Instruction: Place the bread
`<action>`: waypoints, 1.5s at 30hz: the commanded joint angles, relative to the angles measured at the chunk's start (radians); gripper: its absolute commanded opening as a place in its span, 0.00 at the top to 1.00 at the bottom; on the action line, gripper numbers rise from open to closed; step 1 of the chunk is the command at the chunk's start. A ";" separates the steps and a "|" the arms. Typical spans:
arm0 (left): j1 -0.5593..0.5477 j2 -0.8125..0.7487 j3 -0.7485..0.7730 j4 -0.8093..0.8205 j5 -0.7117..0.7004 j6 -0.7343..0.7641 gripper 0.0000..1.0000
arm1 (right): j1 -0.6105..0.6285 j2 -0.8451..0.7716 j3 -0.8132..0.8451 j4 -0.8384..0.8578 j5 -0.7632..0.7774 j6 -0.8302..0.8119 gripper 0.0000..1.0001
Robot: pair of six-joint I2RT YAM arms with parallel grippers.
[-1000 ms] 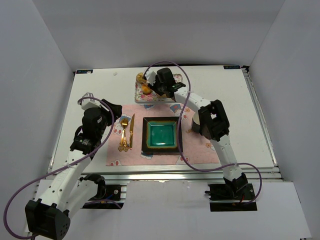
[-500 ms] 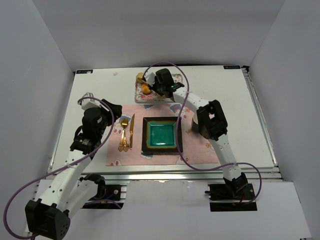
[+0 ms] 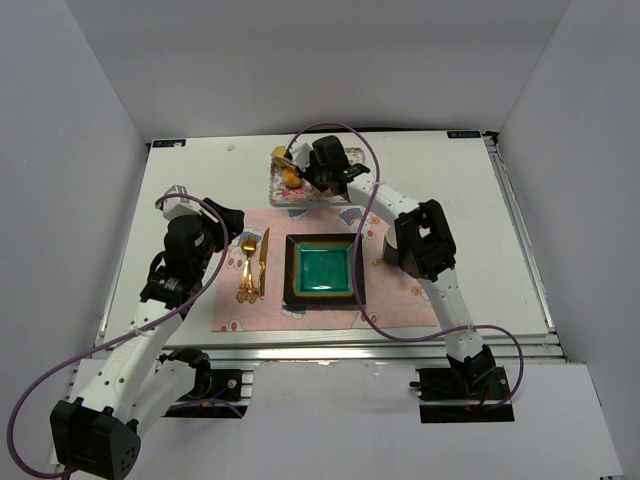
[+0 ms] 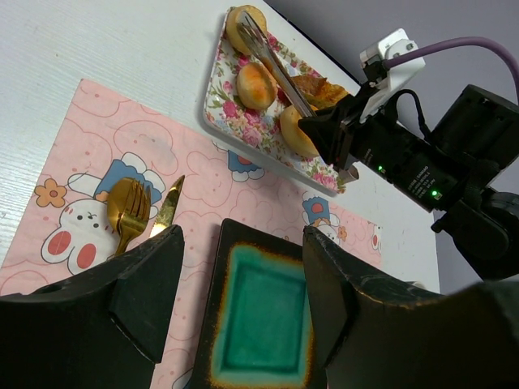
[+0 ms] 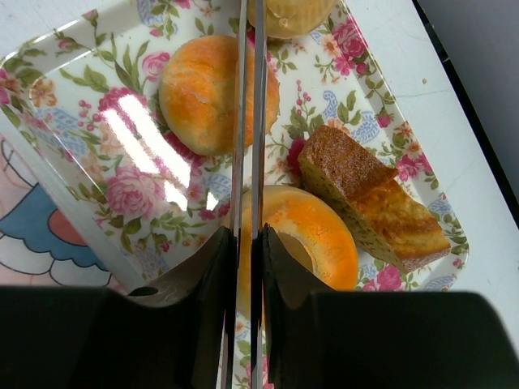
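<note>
The bread [image 4: 242,26], a small pale golden-tan bun, lies at the far end of the floral tray [image 4: 217,97]; it also shows in the right wrist view [image 5: 290,14]. My right gripper [image 5: 250,233] is shut on metal tongs [image 5: 241,121] and hovers over the tray [image 3: 305,190]. The tongs' arms are squeezed close together. They run over the deeper-orange bun [image 5: 199,93] and reach the bread's edge. I cannot tell whether they touch it. My left gripper [image 4: 242,267] is open and empty above the pink placemat, left of the green plate [image 4: 212,324].
A ring donut [image 5: 312,235] and a brown cake slice [image 5: 369,194] also lie on the tray. A gold fork [image 4: 128,212] and knife [image 4: 168,207] lie on the pink placemat [image 4: 89,138], left of the dark-rimmed plate [image 3: 322,240].
The right gripper with the tongs has shifted very slightly over the tray. The left arm has not moved.
</note>
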 commanded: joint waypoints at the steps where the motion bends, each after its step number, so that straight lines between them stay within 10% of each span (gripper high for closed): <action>1: 0.004 -0.020 0.014 0.007 -0.012 0.000 0.30 | -0.006 -0.113 0.006 0.022 -0.067 0.039 1.00; 17: 0.004 -0.041 0.019 -0.003 -0.018 -0.003 0.30 | -0.015 -0.296 -0.175 0.088 -0.133 0.086 1.00; 37: 0.004 -0.038 0.010 0.045 0.006 0.026 0.29 | -0.029 -1.259 -1.119 -0.219 -0.378 -0.055 1.00; 45: 0.004 -0.013 -0.003 0.062 0.052 0.025 0.29 | -0.029 -1.318 -1.259 -0.224 -0.326 -0.050 1.00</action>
